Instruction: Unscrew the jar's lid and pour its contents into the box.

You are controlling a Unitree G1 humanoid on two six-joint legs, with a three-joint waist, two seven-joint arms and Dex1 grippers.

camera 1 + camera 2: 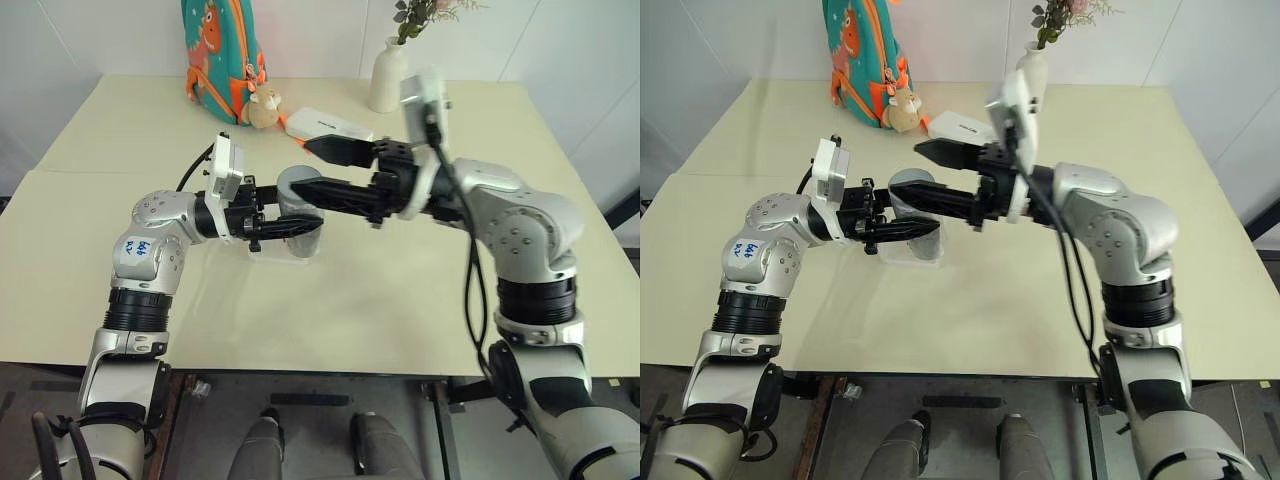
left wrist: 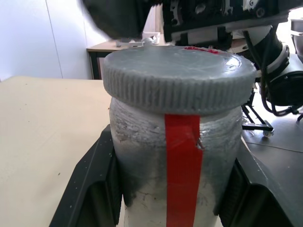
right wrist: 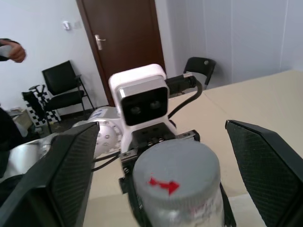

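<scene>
The jar (image 2: 180,156) is clear, with a red strip down its side and a grey ribbed lid (image 2: 177,73) on top. My left gripper (image 1: 285,228) is shut on the jar's body, holding it upright just above the clear box (image 1: 285,250) on the table. The jar's contents cannot be made out through its wall. My right gripper (image 1: 305,168) reaches in from the right and is open. Its fingers (image 3: 71,175) are still above the lid (image 3: 177,175) without touching it. The lid bears a red arrow mark.
At the table's far side stand a white vase (image 1: 387,75) with flowers, a white oblong case (image 1: 325,125), a colourful backpack (image 1: 222,55) and a small plush toy (image 1: 263,108). A person's hand (image 3: 12,51) shows in the room beyond, near black chairs.
</scene>
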